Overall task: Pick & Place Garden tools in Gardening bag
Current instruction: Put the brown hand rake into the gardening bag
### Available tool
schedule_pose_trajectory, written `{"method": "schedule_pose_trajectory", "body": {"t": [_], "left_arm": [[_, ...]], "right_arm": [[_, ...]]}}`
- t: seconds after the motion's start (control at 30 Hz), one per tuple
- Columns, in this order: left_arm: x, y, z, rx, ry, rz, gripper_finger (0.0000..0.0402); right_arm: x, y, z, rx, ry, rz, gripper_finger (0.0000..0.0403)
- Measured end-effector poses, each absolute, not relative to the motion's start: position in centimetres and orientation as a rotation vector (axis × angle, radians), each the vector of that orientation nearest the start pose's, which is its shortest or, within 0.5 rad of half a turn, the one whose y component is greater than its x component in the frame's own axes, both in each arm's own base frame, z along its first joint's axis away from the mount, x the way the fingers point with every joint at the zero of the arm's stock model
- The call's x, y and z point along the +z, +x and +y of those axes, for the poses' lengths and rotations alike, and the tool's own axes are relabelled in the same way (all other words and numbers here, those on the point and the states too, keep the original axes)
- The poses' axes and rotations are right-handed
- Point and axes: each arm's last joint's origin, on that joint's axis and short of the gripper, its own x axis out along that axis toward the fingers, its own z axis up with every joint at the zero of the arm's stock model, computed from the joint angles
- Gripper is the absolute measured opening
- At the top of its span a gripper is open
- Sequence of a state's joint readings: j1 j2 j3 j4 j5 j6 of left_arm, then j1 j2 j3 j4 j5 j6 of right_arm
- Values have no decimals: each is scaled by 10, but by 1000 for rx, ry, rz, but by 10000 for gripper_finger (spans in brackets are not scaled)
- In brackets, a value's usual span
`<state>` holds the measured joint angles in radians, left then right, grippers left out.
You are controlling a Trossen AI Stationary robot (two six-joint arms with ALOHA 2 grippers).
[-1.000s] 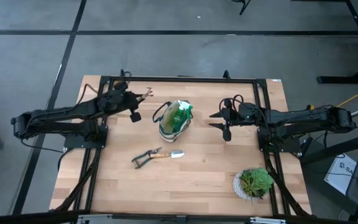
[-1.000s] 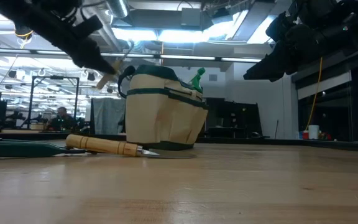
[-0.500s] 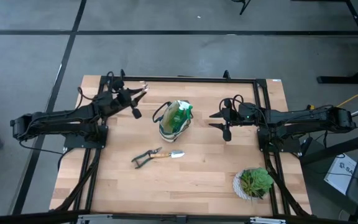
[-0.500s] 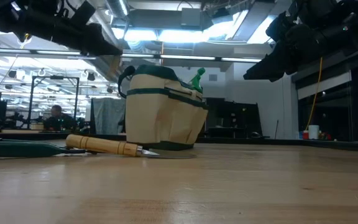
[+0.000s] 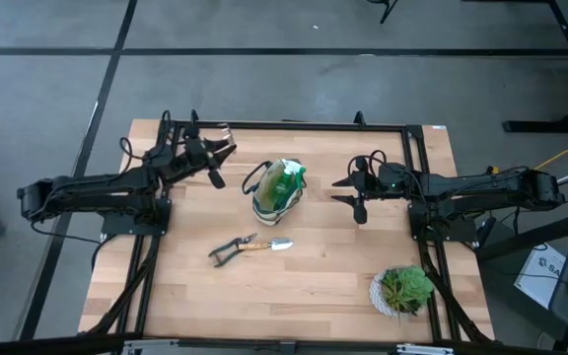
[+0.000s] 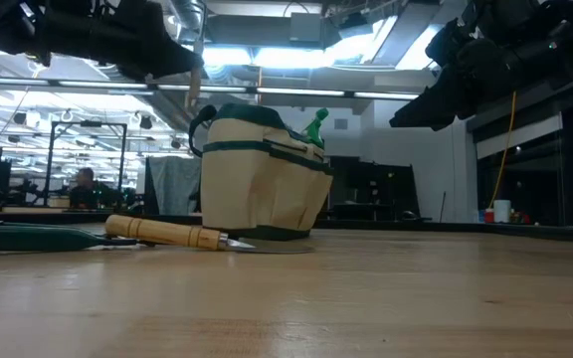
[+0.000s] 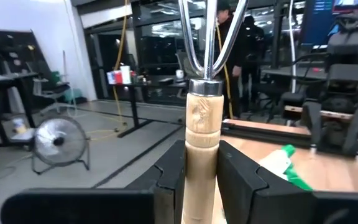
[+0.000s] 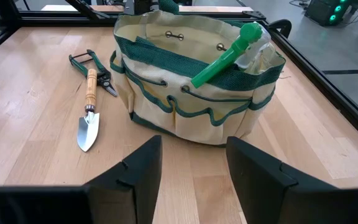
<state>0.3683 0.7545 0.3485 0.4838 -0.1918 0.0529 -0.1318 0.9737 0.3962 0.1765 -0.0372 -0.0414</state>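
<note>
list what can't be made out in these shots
- Hand fork in the left gripper: left wrist view cuts its prong tips off at the top edge; tiny in the high view.
- Gardening bag interior: its walls hide everything below the green sprayer.
- Pruning shears: cut by the low view's edge, partly behind the trowel.
- Right gripper: fingers open, empty; dark silhouette in the low view.

both arms are showing as dark, near-black jointed limbs built of slim tubular links and bulkier joint housings. black cables are looping off the left arm (image 5: 97, 187) near its wrist, and more are curling above the right arm (image 5: 481, 185) by its wrist. the left gripper (image 7: 201, 171) is showing two matte black, blocky fingers (image 7: 169, 177) with angled inner faces. the right gripper (image 8: 191, 165) is showing the same broad dark fingers (image 8: 135, 168), smooth and unmarked.
</note>
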Motion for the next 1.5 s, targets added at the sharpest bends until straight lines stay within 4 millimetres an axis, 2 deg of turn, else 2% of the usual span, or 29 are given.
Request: {"method": "schedule_pose_trajectory", "body": {"t": [0.3, 0.6, 1.17, 1.5], "left_arm": [[250, 170, 66, 388, 5, -118, 65], [245, 187, 63, 339, -4, -132, 65], [263, 228, 56, 270, 12, -111, 65], [247, 254, 55, 251, -63, -28, 65]], "right_arm": [[201, 197, -25, -86, -7, 401, 181], [201, 197, -25, -86, -7, 402, 181], [201, 197, -25, -89, -7, 401, 181], [201, 197, -25, -89, -7, 402, 181]]}}
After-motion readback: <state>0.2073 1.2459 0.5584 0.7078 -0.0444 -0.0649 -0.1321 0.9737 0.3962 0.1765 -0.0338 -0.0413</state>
